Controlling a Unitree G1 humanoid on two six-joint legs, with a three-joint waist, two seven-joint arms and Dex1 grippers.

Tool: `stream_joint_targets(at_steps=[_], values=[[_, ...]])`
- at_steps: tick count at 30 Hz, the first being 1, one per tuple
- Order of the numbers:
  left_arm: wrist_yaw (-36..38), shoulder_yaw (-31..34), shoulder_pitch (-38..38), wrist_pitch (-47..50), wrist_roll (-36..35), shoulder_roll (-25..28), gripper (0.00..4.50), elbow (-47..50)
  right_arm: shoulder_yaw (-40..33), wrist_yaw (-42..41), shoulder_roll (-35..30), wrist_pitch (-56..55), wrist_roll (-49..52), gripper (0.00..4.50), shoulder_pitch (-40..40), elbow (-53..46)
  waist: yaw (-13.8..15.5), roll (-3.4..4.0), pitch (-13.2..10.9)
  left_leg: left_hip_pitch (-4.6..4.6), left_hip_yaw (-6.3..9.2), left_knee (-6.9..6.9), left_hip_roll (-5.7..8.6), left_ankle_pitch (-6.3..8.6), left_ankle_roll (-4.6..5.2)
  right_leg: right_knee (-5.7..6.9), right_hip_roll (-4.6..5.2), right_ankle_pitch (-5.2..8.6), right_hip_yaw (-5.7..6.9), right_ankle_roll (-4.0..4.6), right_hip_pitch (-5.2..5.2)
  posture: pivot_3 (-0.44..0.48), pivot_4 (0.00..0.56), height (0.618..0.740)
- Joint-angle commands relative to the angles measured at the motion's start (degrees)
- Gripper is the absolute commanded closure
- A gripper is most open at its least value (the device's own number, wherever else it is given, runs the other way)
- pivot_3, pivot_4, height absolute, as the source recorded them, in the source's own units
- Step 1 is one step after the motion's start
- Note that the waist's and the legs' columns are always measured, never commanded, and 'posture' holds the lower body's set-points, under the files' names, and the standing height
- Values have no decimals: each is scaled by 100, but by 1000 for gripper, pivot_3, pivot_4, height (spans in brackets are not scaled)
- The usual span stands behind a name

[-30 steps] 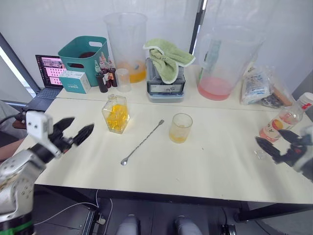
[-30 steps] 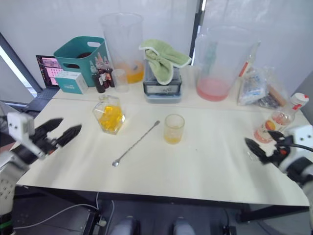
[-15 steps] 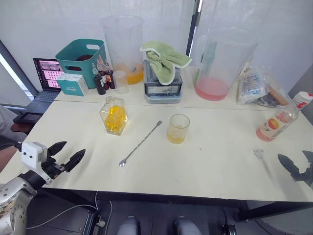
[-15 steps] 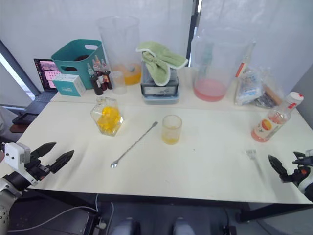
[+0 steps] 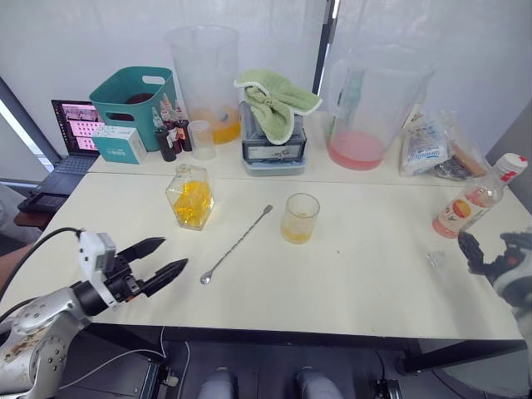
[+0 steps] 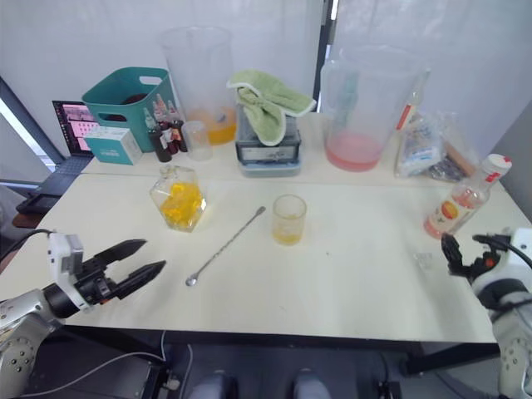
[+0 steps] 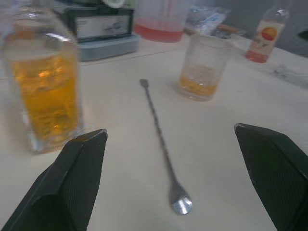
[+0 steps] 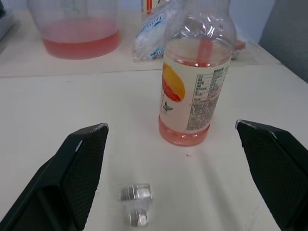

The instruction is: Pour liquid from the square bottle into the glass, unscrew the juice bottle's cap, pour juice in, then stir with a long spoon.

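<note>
1. Glass [image 5: 299,218] sits mid-table with a bit of yellow liquid in it.
2. Spoon [image 5: 238,244] lies flat just left of the glass; square bottle [image 5: 192,196] stands further left.
3. Juice bottle [image 5: 479,196] stands well right of the glass, a small stopper [image 8: 136,210] near it.
4. Left gripper [image 5: 160,259] hovers spread wide, left of the spoon's bowl.
5. Right gripper [image 8: 178,159] also spread, empty, facing the juice bottle.

Bare table [image 5: 366,274] between glass [image 5: 299,218], juice bottle [image 5: 477,198].
</note>
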State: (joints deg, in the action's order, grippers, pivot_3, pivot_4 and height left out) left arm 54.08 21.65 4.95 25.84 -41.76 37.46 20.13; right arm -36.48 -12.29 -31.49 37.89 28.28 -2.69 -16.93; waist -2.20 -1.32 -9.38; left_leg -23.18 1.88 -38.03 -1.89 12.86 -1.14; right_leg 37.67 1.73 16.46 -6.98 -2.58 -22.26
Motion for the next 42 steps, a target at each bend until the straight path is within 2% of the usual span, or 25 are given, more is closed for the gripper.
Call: stream_joint_targets(at_steps=[1, 6, 11, 21, 31, 34, 40, 41, 42], values=[[95, -219, -299, 260, -406, 140, 28, 487, 106, 593, -34, 337, -115, 0, -551, -188, -14, 1, 0, 0, 0, 0, 0, 0, 0, 1, 0, 0, 0, 0, -1, 0, 150, 740], [67, -651, -830, 537, -670, 189, 28, 858, 247, 1184, -163, 234, -619, 0, -1475, 491, -17, 1, 0, -1, 0, 2, 3, 0, 0, 0, 0, 0, -1, 0, -3, 0, 150, 740], [8, -955, -1118, 642, -730, 165, 28, 1093, 306, 1384, -241, -134, -888, 0, -2273, 1363, -40, 2, 0, -1, 0, 16, 8, 0, 1, -2, 1, -1, -6, 0, -6, 0, 150, 740], [-96, -1248, -1338, 685, -626, 146, 28, 1189, 793, 1239, -474, -649, -1324, 0, -3138, 2621, -47, 2, 0, -1, 0, 23, 7, 0, 1, -3, -1, -1, -9, 1, -9, 0, 150, 740], [-356, -1339, -1426, 792, -666, 142, 28, 1271, 963, 1268, -581, -867, -1562, 0, -3762, 3316, -55, 2, 0, -2, 0, 24, 8, 0, 1, -3, -1, -1, -10, 1, -11, 0, 150, 740], [-366, -1329, -1376, 768, -642, 155, 0, 1290, 937, 1354, -593, -808, -1616, 779, -3823, 3448, -53, 2, 0, -3, 0, 23, 9, 0, 1, -4, 0, -1, -11, 1, -11, 0, 150, 740], [-400, -1337, -1418, 770, -610, 172, 0, 1273, 882, 1381, -594, -719, -1582, 2825, -3752, 3385, -49, 4, -1, -3, 0, 24, 8, 0, 1, -5, -1, -1, -11, 1, -11, 0, 150, 740], [-408, -1342, -1426, 770, -605, 171, 0, 1268, 874, 1384, -594, -714, -1571, 3106, -3739, 3371, -41, 4, -1, -4, 0, 24, 8, 0, 1, -5, -1, -1, -10, 1, -11, 0, 150, 740], [-409, -1352, -1436, 764, -592, 172, 0, 1258, 867, 1384, -596, -708, -1565, 3124, -3726, 3358, -37, 4, -1, -4, 1, 24, 9, 0, 1, -4, -1, -1, -10, 1, -11, 0, 150, 740]])
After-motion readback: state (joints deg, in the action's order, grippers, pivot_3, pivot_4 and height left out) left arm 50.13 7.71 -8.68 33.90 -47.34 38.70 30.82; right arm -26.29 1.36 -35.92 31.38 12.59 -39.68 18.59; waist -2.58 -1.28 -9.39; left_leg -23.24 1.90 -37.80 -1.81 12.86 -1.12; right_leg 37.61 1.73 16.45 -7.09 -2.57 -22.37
